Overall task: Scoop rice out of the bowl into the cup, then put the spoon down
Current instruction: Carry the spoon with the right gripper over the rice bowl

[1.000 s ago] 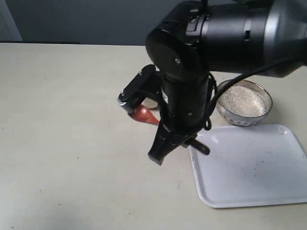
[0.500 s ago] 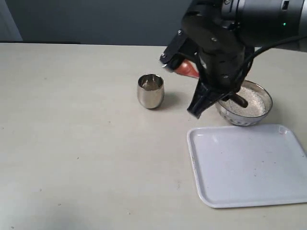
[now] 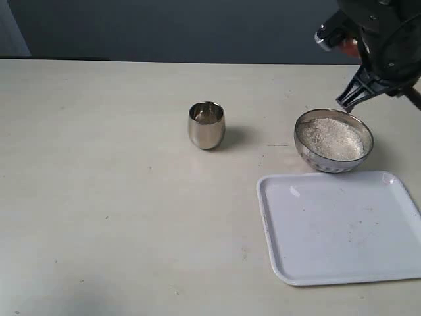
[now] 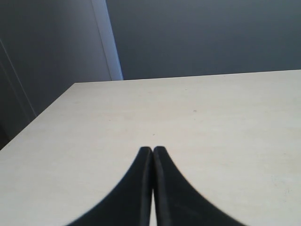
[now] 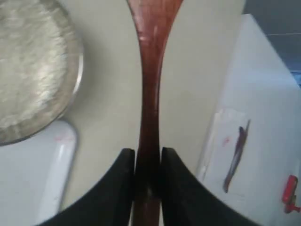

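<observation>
Right claw [image 5: 146,159]: clamped tight on the thin handle of the spoon [image 5: 151,84], raised off the table [image 3: 99,164] near the bowl.
Spoon: in the right claw, its scoop end out of sight.
Left claw [image 4: 153,151]: tips pressed together, holding nothing.
Bowl [image 3: 329,163]: just beside the tray's far edge, heaped with rice [image 3: 332,137].
Cup [image 3: 206,125]: upright, well apart from the bowl; contents unclear.
Tray [image 3: 342,230]: white, flat on the table.

We see a pale beige table [image 3: 99,197] filling most of the exterior view, evenly and softly lit. Along the top of the frame runs a dark grey-blue wall [image 3: 164,26], with a lighter vertical strip [image 3: 10,29] at the upper left corner.
</observation>
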Robot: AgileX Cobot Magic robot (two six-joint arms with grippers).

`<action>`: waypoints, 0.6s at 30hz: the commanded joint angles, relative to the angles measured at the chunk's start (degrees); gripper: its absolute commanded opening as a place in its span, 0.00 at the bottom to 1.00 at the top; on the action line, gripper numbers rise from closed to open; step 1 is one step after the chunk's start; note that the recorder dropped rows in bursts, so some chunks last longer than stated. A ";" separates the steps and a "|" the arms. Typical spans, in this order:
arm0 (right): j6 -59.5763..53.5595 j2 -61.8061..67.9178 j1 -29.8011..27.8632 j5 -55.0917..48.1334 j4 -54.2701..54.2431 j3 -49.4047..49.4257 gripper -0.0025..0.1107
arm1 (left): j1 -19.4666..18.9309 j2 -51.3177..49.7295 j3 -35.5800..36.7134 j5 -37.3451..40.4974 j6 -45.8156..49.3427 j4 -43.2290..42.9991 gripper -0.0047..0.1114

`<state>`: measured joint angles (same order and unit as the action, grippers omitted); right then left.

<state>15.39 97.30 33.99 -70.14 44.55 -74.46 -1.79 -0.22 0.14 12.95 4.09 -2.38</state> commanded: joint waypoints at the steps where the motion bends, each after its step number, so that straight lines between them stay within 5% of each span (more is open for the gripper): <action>1: 9.07 -0.37 -0.25 0.18 11.73 0.03 0.02 | 0.30 0.22 -0.14 -0.63 -0.27 -0.01 0.04; 6: 20.18 -3.73 -0.25 0.18 14.34 0.03 0.02 | 0.30 0.22 -0.14 -0.63 -0.27 -0.01 0.04; 11: 20.48 -10.06 -0.25 14.17 4.56 0.03 0.02 | 0.30 0.22 -0.14 -0.63 -0.27 -0.01 0.04; 18: -9.35 -14.89 -0.53 16.15 -12.74 0.03 0.02 | 0.30 0.22 -0.14 -0.63 -0.27 -0.01 0.04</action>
<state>19.23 83.83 33.99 -53.02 38.92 -74.46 -1.79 -0.22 0.14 12.95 4.09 -2.38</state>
